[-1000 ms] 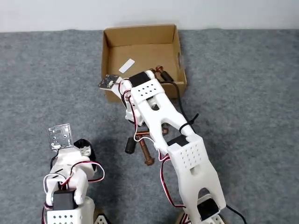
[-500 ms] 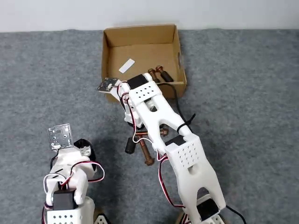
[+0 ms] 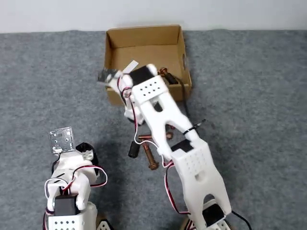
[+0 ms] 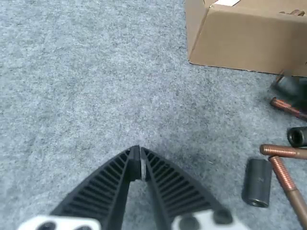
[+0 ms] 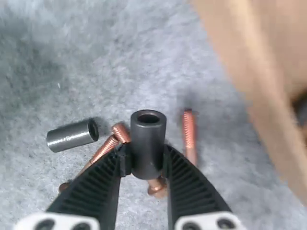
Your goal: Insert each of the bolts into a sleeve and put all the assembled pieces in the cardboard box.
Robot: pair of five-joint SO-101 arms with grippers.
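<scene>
Right gripper (image 5: 146,156) raised a little — sleeve (image 5: 147,141) clamped, cardboard box (image 3: 144,34) holding assembled pieces (image 3: 164,72)

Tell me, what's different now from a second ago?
The right arm raised its wrist a little, just in front of the cardboard box. Its hand grips a sleeve. The left arm, the loose bolts and the lying sleeve stayed put.

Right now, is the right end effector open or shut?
Shut on the sleeve: the right end effector has its fingers pressed against the sleeve's sides in the right wrist view.
</scene>
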